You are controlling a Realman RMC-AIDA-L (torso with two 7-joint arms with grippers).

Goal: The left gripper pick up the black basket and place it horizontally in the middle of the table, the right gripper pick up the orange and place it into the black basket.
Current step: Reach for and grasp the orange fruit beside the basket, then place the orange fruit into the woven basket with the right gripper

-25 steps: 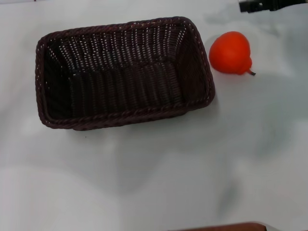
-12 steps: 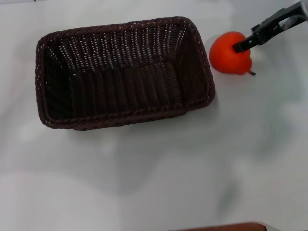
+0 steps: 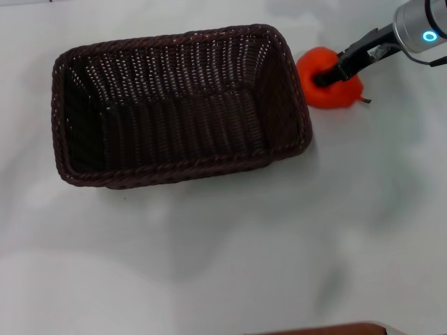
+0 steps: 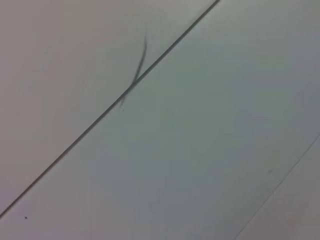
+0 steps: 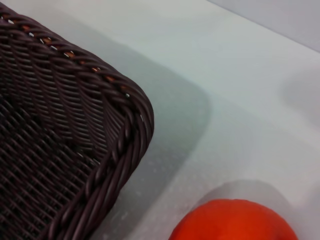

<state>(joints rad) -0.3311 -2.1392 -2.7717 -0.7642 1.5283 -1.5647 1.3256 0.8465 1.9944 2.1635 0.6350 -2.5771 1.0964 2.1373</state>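
The black basket (image 3: 180,105) is woven wicker, dark and ribbed, with a rough braided rim that catches small glints of light. At its 2 o'clock the orange (image 3: 328,87) has smooth, faintly glossy skin, and the right gripper (image 3: 327,75) over it looks like matt black plastic on a satin metal wrist. The table (image 3: 279,244) is smooth, matt white.

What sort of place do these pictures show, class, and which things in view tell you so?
Probably a robot test bench, not a kitchen: a bare white table holds only a black basket and an orange beside it. The right gripper reaches in over the fruit; no other furnishings are in view.
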